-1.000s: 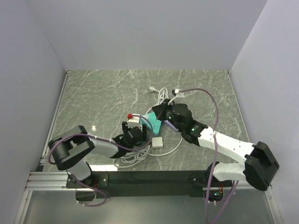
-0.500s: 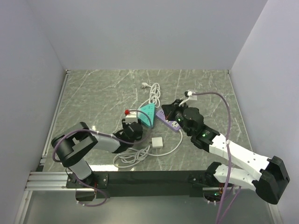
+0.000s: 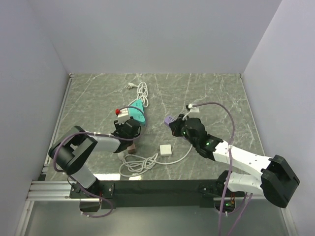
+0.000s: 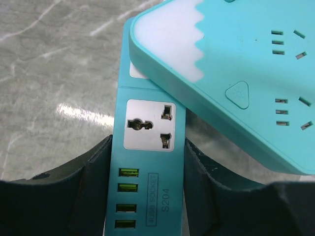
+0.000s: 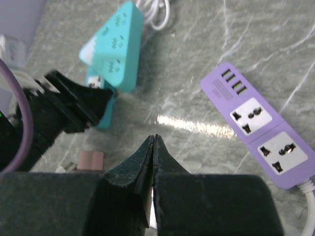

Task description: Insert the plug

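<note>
Teal and triangular, the power strip (image 3: 135,109) sits further left and back on the worktop (image 3: 216,93) than a second ago in the top view, dragged there by the left hand (image 3: 127,129). The purple strip (image 3: 169,120) now lies apart, beside the right hand (image 3: 176,127). Sockets seem freed, yet the plug (image 3: 166,150) lies unheld between both hands, touching neither.

Left wrist view: fingers (image 4: 93,172) clamp a narrow teal strip (image 4: 147,147); no plug visible.

Right wrist view: the right hand is pressed together, empty; plug out of sight.
</note>
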`<control>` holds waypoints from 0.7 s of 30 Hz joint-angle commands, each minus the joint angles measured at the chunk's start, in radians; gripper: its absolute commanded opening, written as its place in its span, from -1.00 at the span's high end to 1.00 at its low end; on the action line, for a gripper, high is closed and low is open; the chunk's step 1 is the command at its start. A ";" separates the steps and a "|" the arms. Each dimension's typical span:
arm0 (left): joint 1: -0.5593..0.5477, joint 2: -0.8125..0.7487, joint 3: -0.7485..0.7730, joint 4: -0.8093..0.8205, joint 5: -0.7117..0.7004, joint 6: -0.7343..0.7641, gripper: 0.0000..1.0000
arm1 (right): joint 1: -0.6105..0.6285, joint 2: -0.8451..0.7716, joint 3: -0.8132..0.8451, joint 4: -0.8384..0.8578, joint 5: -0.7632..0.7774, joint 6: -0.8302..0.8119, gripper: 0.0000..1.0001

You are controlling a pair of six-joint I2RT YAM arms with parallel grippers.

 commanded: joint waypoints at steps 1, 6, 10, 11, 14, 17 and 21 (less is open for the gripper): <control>0.028 0.031 0.047 -0.052 -0.030 -0.030 0.99 | 0.008 0.021 -0.010 0.022 -0.022 0.016 0.92; 0.030 0.007 0.019 -0.017 -0.022 -0.019 -0.01 | 0.049 0.052 0.015 -0.136 0.047 0.083 0.91; 0.030 -0.004 0.015 0.006 0.010 -0.005 -0.99 | 0.112 0.077 0.015 -0.198 0.066 0.123 0.71; 0.030 -0.010 0.015 0.008 0.025 0.000 -0.99 | 0.126 0.089 0.013 -0.201 0.064 0.128 0.66; 0.028 -0.044 0.009 0.014 0.035 0.012 -0.99 | 0.149 0.086 0.009 -0.242 0.084 0.139 0.38; 0.028 -0.114 -0.002 0.003 0.033 0.033 -0.99 | 0.170 0.051 0.001 -0.264 0.092 0.133 -0.14; 0.028 -0.232 -0.027 -0.043 0.048 0.044 -0.99 | 0.175 0.029 -0.007 -0.285 0.075 0.134 -0.64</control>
